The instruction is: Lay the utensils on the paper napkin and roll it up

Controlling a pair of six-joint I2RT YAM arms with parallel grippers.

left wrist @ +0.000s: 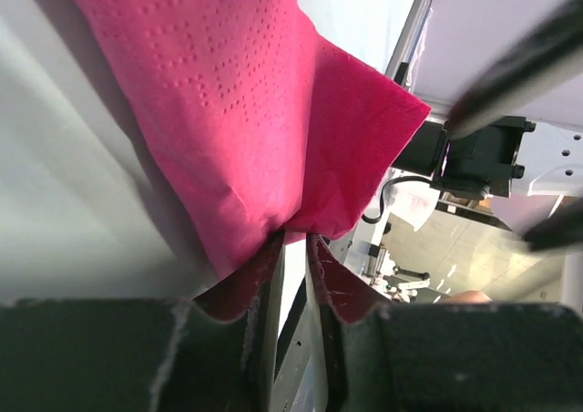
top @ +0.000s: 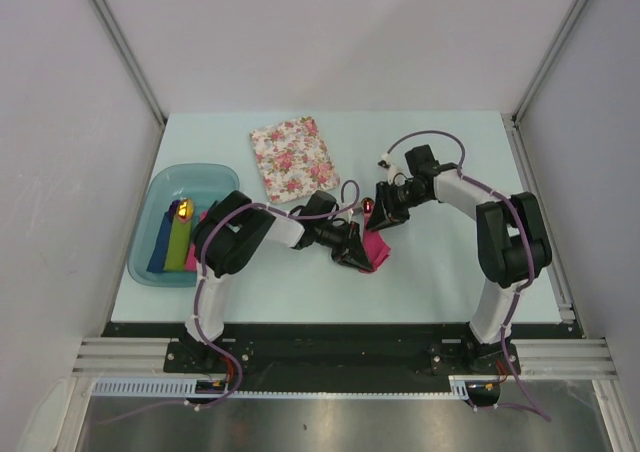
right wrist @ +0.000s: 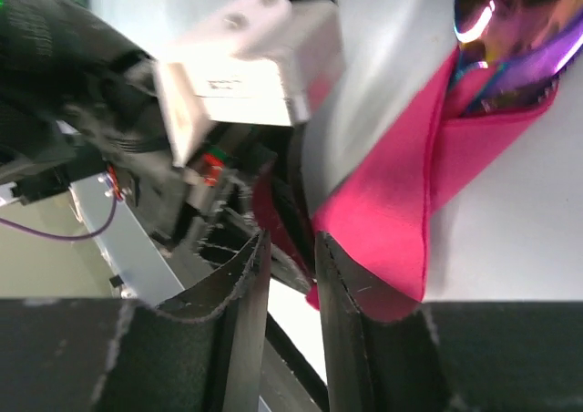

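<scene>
Pale blue table (top: 450,272), white enclosure walls around it. Pink napkin (top: 377,249) is mid-table, folded over rather than flat, with both arms converged on it.

Left gripper (left wrist: 293,241): slightly open at the napkin's edge. Its wrist view shows the paper's edge at the fingertips, a gap between the two fingers, with the rest of the sheet rising away in a fold.

Right gripper (right wrist: 291,237): fingers almost together, thin gap, napkin edge running into it. Still closing on the napkin, not yet a pinch. It works the far side of the napkin, the left one the near-left side. They are close together; can't tell if they touch.

Spoon (right wrist: 510,29): iridescent purple bowl sticks out of the fold at the far end, paper wrapped round its neck, handle hidden inside. From above the bowl shows as a red glint just beside the right gripper.

Elsewhere: floral napkin (top: 293,159) lies flat at far centre, well apart. Teal tub (top: 200,180) at the left edge holds a blue roll (top: 160,242) and a green roll (top: 178,247), with a shiny orange glint at their far end.
</scene>
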